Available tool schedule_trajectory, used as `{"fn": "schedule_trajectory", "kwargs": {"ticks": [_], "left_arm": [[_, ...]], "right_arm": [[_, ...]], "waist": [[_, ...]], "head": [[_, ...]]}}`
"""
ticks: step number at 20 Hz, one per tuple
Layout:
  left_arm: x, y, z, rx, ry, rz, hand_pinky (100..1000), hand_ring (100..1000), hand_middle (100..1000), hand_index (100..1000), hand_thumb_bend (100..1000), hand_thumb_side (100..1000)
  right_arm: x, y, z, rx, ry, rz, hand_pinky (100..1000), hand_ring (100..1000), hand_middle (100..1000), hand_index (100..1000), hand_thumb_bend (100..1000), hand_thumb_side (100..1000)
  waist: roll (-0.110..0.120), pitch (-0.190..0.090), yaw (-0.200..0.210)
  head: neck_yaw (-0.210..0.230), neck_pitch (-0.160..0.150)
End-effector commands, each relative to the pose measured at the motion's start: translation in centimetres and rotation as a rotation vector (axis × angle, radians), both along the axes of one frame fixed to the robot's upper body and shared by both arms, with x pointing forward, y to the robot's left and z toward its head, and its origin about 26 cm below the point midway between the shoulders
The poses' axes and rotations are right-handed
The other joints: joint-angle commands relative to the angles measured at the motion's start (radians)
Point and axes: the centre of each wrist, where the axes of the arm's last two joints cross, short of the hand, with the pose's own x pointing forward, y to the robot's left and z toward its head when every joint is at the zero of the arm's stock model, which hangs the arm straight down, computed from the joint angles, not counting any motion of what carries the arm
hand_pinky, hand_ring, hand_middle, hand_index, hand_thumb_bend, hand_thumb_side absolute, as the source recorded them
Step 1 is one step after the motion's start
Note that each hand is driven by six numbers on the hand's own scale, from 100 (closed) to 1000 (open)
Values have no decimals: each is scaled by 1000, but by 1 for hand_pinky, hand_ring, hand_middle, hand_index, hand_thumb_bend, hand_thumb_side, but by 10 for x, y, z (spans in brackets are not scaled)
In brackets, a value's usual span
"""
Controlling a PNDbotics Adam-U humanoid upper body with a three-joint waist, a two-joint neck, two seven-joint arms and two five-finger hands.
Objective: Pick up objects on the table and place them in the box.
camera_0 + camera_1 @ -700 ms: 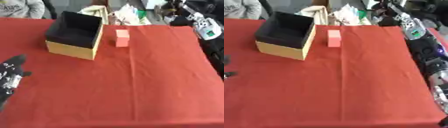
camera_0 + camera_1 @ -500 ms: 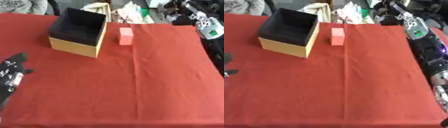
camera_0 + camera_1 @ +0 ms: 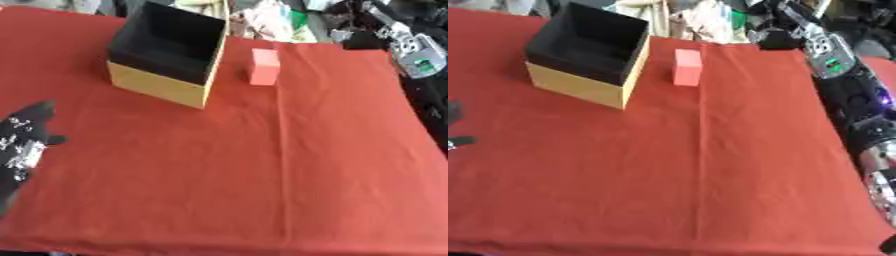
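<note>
Pink block point(image 3: 264, 73) stands just right of the open box point(image 3: 166, 54), unpicked; left hand point(image 3: 22, 140) idles well nearer, relaxed, empty; right hand's state unclear

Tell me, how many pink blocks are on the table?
1. The pink block stands just right of the box, apart from it. The box looks empty, though its near inner corner is hidden.

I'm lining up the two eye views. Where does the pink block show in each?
Left eye view: the pink block stands upper centre on the red cloth, just right of the box.
Right eye view: the same block sits upper centre, a little further left in the picture.
Shared landmark: the black-lined yellow box, immediately left of the block in both.
</note>
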Motion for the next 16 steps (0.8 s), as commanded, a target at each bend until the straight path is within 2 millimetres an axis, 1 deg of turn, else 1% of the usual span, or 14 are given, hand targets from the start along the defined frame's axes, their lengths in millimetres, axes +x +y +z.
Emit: {"fn": "schedule_trajectory", "kwargs": {"ticks": [1, 5, 8, 12, 13, 14, 15, 16], "left_arm": [[1, -1, 13, 20, -38, -21, 790, 1000, 910, 886, 100, 435], [2, -9, 17, 19, -44, -62, 790, 1000, 910, 886, 100, 440], [3, -15, 21, 12, -54, -96, 790, 1000, 908, 885, 100, 435], [3, -19, 26, 0, -62, -119, 790, 1000, 907, 885, 100, 435], [3, -20, 26, -2, -63, -123, 790, 1000, 907, 884, 100, 435], [3, -20, 27, -3, -63, -126, 790, 1000, 907, 884, 100, 435], [3, -21, 27, -4, -64, -129, 790, 1000, 906, 884, 100, 435], [3, -21, 28, -4, -63, -131, 790, 1000, 906, 884, 100, 436]], "right_arm": [[1, -1, 24, -72, -52, 28, 793, 970, 827, 1000, 100, 100], [3, 7, 28, -194, -49, 92, 841, 999, 863, 1000, 100, 116], [5, 15, 30, -303, -39, 138, 870, 1000, 885, 1000, 100, 162], [8, 22, 32, -413, -17, 184, 880, 1000, 886, 1000, 100, 221], [8, 24, 31, -434, -8, 192, 884, 1000, 885, 1000, 100, 267], [9, 25, 30, -458, 5, 200, 885, 1000, 885, 1000, 100, 278], [9, 26, 29, -479, 21, 207, 888, 1000, 889, 1000, 100, 323], [10, 27, 28, -499, 39, 212, 890, 1000, 891, 1000, 100, 341]], "waist": [[1, -10, 11], [-5, -3, 37], [-7, 0, 50], [-7, 3, 63], [-7, 4, 65], [-7, 5, 67], [-7, 6, 69], [-7, 6, 70]], "head": [[-20, -12], [-47, -20], [-66, -24], [-87, -28], [-91, -28], [-93, -29], [-96, -30], [-97, -31]]}}
